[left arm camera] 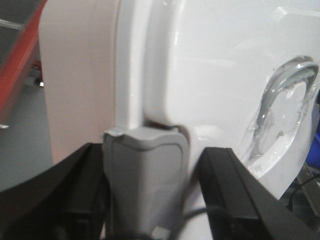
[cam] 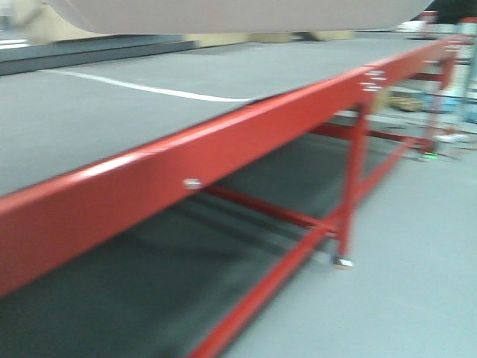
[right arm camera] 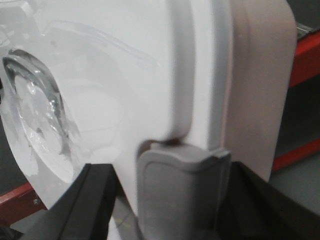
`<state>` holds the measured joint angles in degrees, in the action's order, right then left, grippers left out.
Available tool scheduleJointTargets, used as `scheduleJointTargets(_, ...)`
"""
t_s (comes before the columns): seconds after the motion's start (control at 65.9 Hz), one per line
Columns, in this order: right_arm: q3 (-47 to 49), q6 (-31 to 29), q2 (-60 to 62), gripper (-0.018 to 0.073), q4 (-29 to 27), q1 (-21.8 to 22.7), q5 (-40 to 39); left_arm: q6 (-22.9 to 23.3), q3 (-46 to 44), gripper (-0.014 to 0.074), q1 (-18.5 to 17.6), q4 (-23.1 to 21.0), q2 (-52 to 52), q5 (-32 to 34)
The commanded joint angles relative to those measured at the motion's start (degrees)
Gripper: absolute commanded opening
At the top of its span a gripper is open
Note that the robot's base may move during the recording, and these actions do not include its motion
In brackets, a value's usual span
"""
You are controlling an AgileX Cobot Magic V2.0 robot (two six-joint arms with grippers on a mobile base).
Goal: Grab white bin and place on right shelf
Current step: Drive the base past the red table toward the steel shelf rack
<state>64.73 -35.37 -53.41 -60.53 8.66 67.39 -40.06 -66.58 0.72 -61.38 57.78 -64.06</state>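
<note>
Floor: smooth grey concrete floor (cam: 417, 283), under & beyond the table; in L wrist view it lies left of the finger.
Table: long red-framed metal table (cam: 223, 149) w/ dark grey top and a white stripe (cam: 149, 88) across it. A frame bar runs up-left of the L finger, and bars show right of & low-left of the R finger. Front view is blurred.
Bin: large rounded-corner translucent pinkish-white plastic bin (cam: 238, 13), off the table, in the air above its top, held at either end by the grippers. Only its underside shows in front view. Body sits left of L finger, right of R finger.
Lid: glossy white lid (left arm camera: 200, 65), on the bin; spreads right of L finger, left of R finger.
Handle: recessed clear handle pocket (left arm camera: 282, 115) in the lid; up-right of L finger, up-left of R finger, apart from both.
L gripper (left arm camera: 145, 150): clamped on lid rim; one grey moulded finger (left arm camera: 142, 175) touches the rim at the lid/body seam, partner hidden.
R gripper (right arm camera: 182, 165): clamped on rim at the opposite end; grey finger (right arm camera: 180, 195) touches the rim, partner hidden.
Blue item: blue plastic bit (left arm camera: 315, 150), far right of L finger, too cropped to ID.
</note>
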Motion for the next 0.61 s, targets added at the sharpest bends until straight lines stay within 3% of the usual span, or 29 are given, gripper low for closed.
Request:
scheduleJointTargets(0.0, 2.32, -0.70, 0.90, 0.0464, -12.46, -0.89, 6.09, -0.95, -2.08, 0.0248, -1.20, -9.18, -1.12, -0.84)
scheduleJointTargets(0.592, 2.32, -0.70, 0.90, 0.0464, -12.46, -0.89, 6.09, -0.95, -2.08, 0.0248, -1.20, -9.18, -1.12, -0.84)
